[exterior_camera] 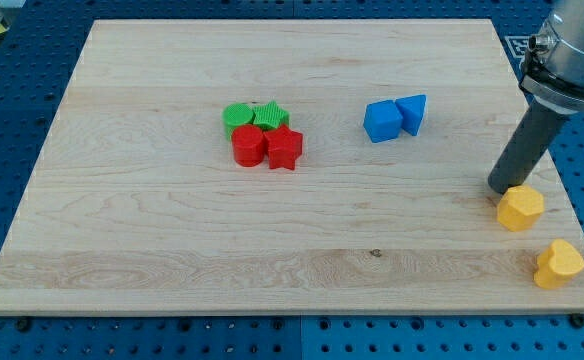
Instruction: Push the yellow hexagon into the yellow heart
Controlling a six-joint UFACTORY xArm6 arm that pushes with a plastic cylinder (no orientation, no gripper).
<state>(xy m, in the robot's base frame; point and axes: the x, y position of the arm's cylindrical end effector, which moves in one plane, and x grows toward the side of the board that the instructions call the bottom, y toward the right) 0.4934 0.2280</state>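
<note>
my tip (500,188) has no jaws to open or close; it touches the yellow hexagon (521,208) at its ten o'clock side, and the yellow heart (558,263) waits near, toward five o'clock, by the board's corner.

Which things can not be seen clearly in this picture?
- My tip: in the camera view its very end meets the yellow hexagon; contact cannot be told.
- Arm: cut off by the view's top right edge.
- Green blocks: lower parts hidden by the red blocks.
- Yellow heart: fully visible, apart from the hexagon.
</note>
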